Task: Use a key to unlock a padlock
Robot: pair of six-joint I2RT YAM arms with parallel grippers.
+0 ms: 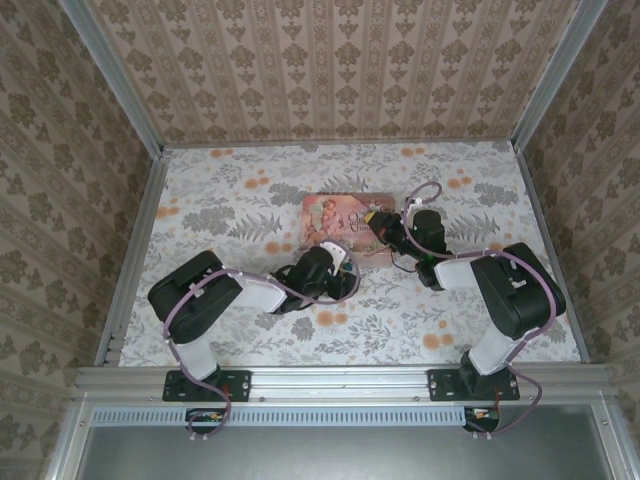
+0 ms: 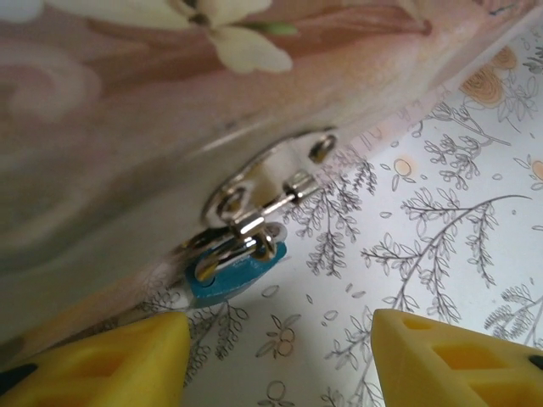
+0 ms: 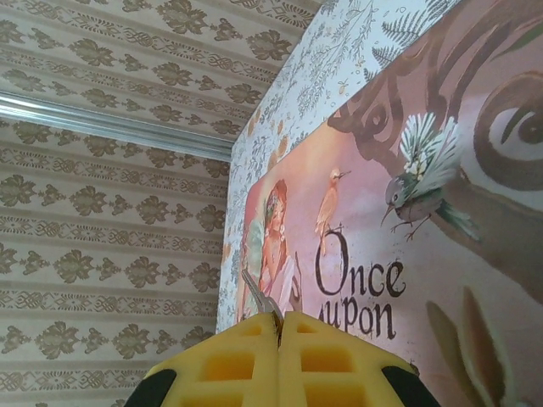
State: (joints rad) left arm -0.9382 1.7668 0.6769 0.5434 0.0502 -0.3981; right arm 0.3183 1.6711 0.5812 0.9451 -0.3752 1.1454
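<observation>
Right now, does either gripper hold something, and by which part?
The right gripper is shut on the key, pinching its lower end; the thin tip sticks out. The left gripper is open and holds nothing.

You are looking into a staged robot test booth: aluminium posts [image 1: 115, 80] are framing wallpapered panels [image 1: 330, 60] around a floral-print table [image 1: 220, 195], and a left arm [image 1: 205, 295] and a right arm [image 1: 515, 290] are sitting bolted to a rail [image 1: 340, 379].
</observation>
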